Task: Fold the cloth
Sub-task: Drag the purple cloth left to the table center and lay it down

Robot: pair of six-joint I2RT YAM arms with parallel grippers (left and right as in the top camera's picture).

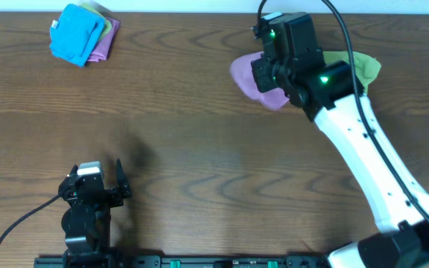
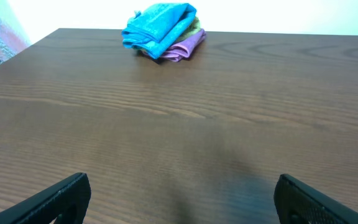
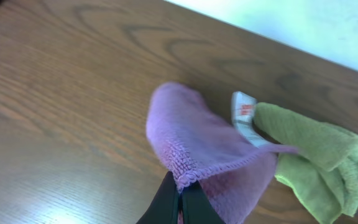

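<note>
1. The cloth [image 3: 197, 134] hangs from my right hand above the far right part of the counter [image 1: 199, 149], near the green cloth [image 3: 319, 152].
2. My right hand [image 3: 180, 198] has its fingers pressed together on a hem of the cloth. In the right wrist view the stitched edge sits just between the two tips.
3. The cloth hangs in loose folds, not spread out. Its white tag [image 3: 244, 112] shows at the side near the green cloth.
4. My left hand [image 2: 182, 186] is low at the near left of the counter, with the fingers wide apart and nothing between them. It is well apart from the cloth.
5. A pile with a blue cloth [image 1: 77, 33] on top is in the far left corner. I think it is not part of this job.
6. I judge the task to be at its beginning: I see a grip only, and no neat fold.
7. What is left, in my opinion: to pull the cloth away from the green one, lay it flat, then bring one edge over to the other edge.
8. The overhead view hides most of the grip under the arm, so I trust the wrist view for it.
</note>
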